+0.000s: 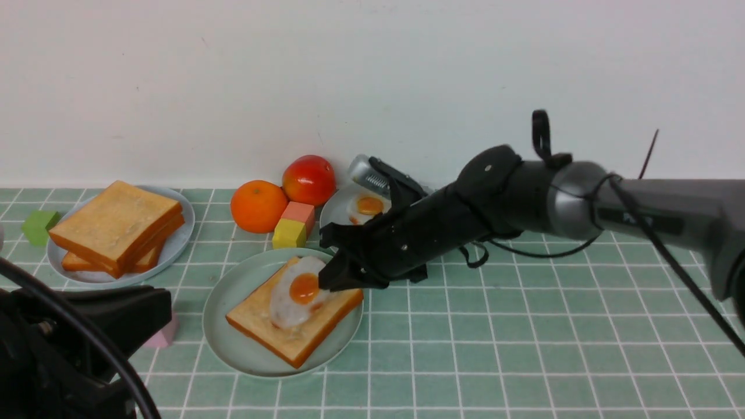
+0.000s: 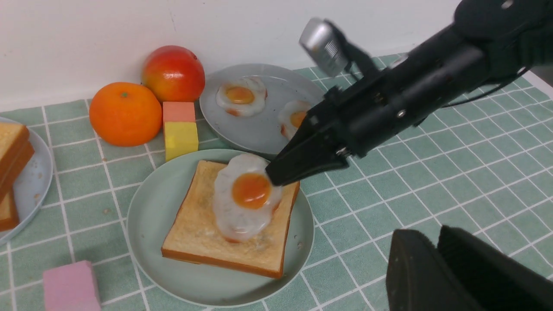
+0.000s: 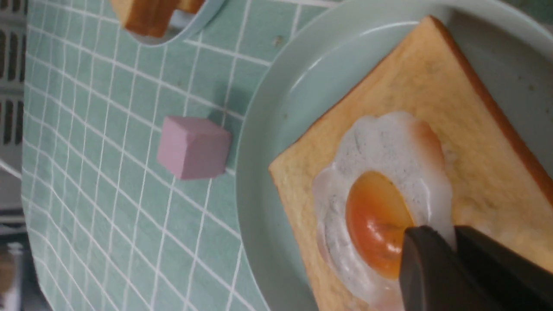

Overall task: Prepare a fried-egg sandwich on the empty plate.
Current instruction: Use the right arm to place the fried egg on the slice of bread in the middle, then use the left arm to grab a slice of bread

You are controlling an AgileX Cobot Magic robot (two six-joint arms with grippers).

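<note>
Near left, my left gripper (image 2: 436, 242) is nearly closed, holding nothing. Farther in, my right gripper (image 3: 451, 246) pinches the fried egg (image 1: 291, 294) over the toast (image 1: 294, 349) on the mint-green plate (image 1: 233, 349); I judge I should settle it, then release.

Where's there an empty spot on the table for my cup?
The widest bare patch is the green tiled table to the right of the mint-green plate, in front of the robot's right arm. It's crowded behind that plate: an orange, a red fruit, stacked blocks and the grey plate.
</note>
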